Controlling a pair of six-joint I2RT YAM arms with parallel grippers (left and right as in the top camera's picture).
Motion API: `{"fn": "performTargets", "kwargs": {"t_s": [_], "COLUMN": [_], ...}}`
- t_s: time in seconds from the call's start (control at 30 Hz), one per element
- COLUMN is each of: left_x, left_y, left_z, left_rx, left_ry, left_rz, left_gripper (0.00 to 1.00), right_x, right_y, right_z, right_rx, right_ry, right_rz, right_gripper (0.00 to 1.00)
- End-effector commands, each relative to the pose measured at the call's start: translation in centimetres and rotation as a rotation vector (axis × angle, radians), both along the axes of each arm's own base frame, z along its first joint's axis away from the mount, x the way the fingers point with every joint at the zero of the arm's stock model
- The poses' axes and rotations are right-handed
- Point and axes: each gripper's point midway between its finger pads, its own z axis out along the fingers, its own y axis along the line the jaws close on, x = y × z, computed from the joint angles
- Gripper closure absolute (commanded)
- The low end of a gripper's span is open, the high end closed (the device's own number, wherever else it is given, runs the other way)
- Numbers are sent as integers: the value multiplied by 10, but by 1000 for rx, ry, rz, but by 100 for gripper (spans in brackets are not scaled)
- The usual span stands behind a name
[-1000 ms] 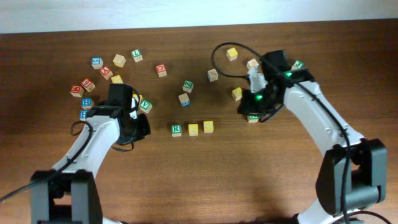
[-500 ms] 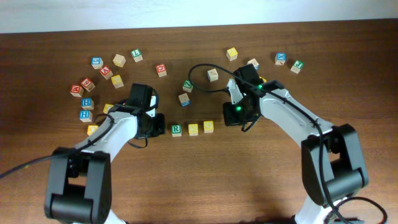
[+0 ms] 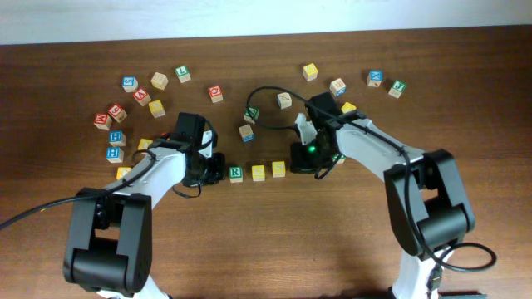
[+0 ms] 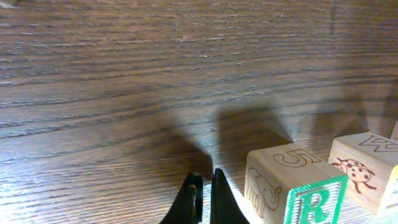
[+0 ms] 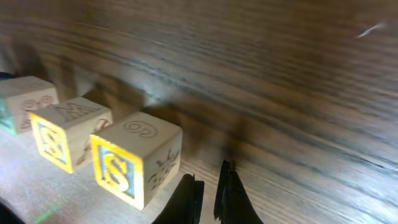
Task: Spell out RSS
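RSS row: three cubes side by side near the middle of the tabletop (image 3: pixel 274 241), in the order R cube (image 3: pixel 236 173), middle S cube (image 3: pixel 258 172), end S cube (image 3: pixel 278 169).
Long axis: the row runs left to right in the overhead view, the S end tilted slightly toward the far edge.
Facing: the green R on top reads upright from the near edge.
Spacing: neighbours sit just beside each other; contact cannot be told.
Left tool (image 3: pixel 213 166): clenched, grasping nothing, low over the wood just beside the R end of the row.
Right tool (image 3: pixel 298 159): clenched, grasping nothing, just beside the end S cube, with a sliver of wood between them in its wrist view.
Overhead only: the whole row, both arms, and loose cubes (image 3: pixel 158 80) scattered across the far half.
Left wrist only: an elephant and a 5 on the R cube's other faces; a ladybird on the next cube.
Right wrist only: yellow-framed S faces legible on both S cubes; the overhead shows these only as yellow tops.
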Motion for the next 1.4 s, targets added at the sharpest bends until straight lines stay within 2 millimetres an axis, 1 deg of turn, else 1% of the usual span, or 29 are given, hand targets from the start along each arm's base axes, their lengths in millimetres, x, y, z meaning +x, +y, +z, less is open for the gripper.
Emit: {"fn": "performTargets", "kwargs": {"t_s": [0.0, 0.17, 0.27, 0.57, 0.6, 0.67, 0.73, 0.77, 0.87, 0.97, 1.07, 1.23, 1.37], "left_x": [-7, -9, -8, -8, -8, -8, -8, -8, -7, -5, -4, -4, -4], "left_y": [-6, -16, -17, -17, -17, -17, -17, -17, -17, -18, -18, -18, -18], "left_z": [-8, -8, -8, -8, -8, -8, -8, -8, -8, -8, -7, -7, -7], "left_rx": [-18, -18, -18, -20, -20, -20, -19, -19, -20, -22, -23, -24, -25], "left_ry": [39, 33, 35, 35, 35, 35, 35, 35, 33, 24, 21, 18, 17], "left_rz": [-4, -33, -9, -10, -9, -10, -9, -10, -10, -9, -10, -10, -10], "left_gripper": [100, 100, 100, 100, 100, 100, 100, 100, 100, 100, 100, 100, 100], "right_x": [-10, -16, -17, -15, -13, -8, 0, 3, 11, 17, 22, 26, 26], "right_y": [9, 20, 24, 25, 23, 12, -3, -5, -3, 6, 9, 11, 12], "right_z": [-10, -10, -10, -10, -12, -16, -21, -21, -19, -15, -14, -13, -12], "right_rx": [14, 18, 13, 13, -1, -63, -134, -132, -115, -68, -56, -47, -41], "right_ry": [37, 30, 26, 21, 15, -8, -17, -23, -50, -77, -97, -124, -127], "right_rz": [27, 59, 67, 55, 52, 34, -33, -42, -48, -38, -39, -24, -13], "right_gripper": [96, 96, 96, 96, 96, 96, 96, 96, 96, 96, 96, 96, 96]}}
